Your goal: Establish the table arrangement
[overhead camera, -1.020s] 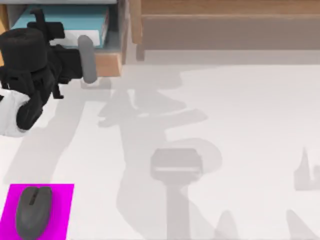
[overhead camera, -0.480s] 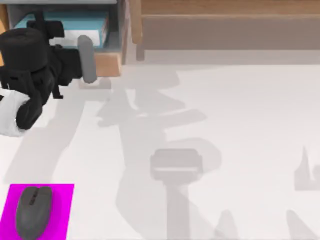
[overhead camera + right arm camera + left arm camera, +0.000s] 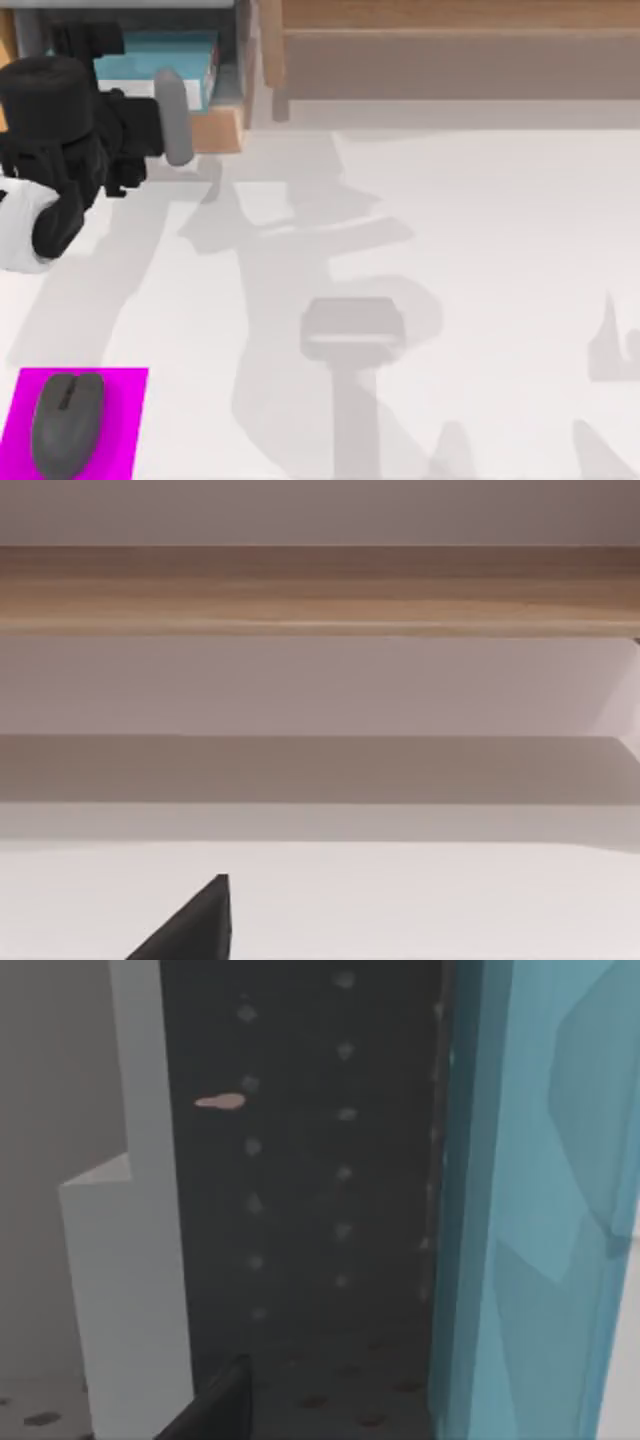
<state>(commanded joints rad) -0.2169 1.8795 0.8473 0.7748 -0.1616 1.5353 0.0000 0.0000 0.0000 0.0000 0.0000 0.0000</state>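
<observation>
Beside the drawer (image 3: 215, 125) is where my left gripper (image 3: 170, 115) is at about ten o'clock on the table (image 3: 450, 250): its wooden front is sitting where it was a second ago, with the blue book (image 3: 170, 55) now nearer to it. I am judging the tidying nearly finished. The grey piece is part of the gripper; I cannot tell how its fingers are standing. My right arm is idling facing the shelf (image 3: 320, 585).

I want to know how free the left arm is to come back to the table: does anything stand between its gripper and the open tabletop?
Nothing visible does. The left gripper is at the drawer unit's front edge, at the top view's upper left, and the white table beside it lies bare. The grey mouse on its magenta mat sits far off at the near left corner.
</observation>
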